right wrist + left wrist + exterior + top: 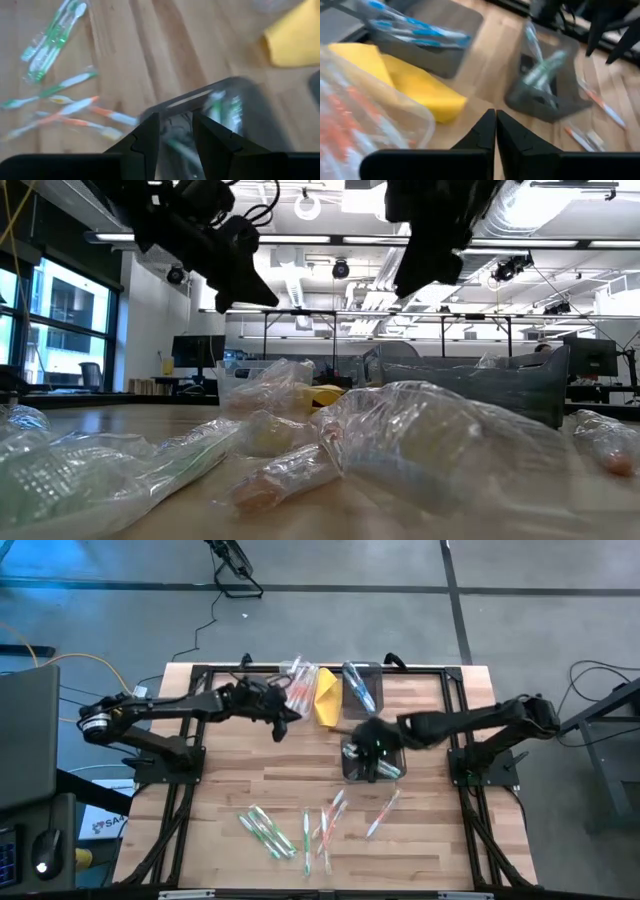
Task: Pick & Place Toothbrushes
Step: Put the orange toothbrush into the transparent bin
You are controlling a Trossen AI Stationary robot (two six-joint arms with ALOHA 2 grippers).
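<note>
The left gripper (495, 131) has its fingers pressed together, holding nothing, near a clear bin (298, 681) of orange-handled toothbrushes. The right gripper (176, 134) has its fingers slightly apart over a dark bin (371, 760) of green toothbrushes; whether it grips one I cannot tell. Loose toothbrushes (318, 825) lie on the table (220, 790) toward seven o'clock of the right gripper.

left gripper (495, 131): fingers pressed together | right gripper (176, 131): fingers slightly parted
</note>
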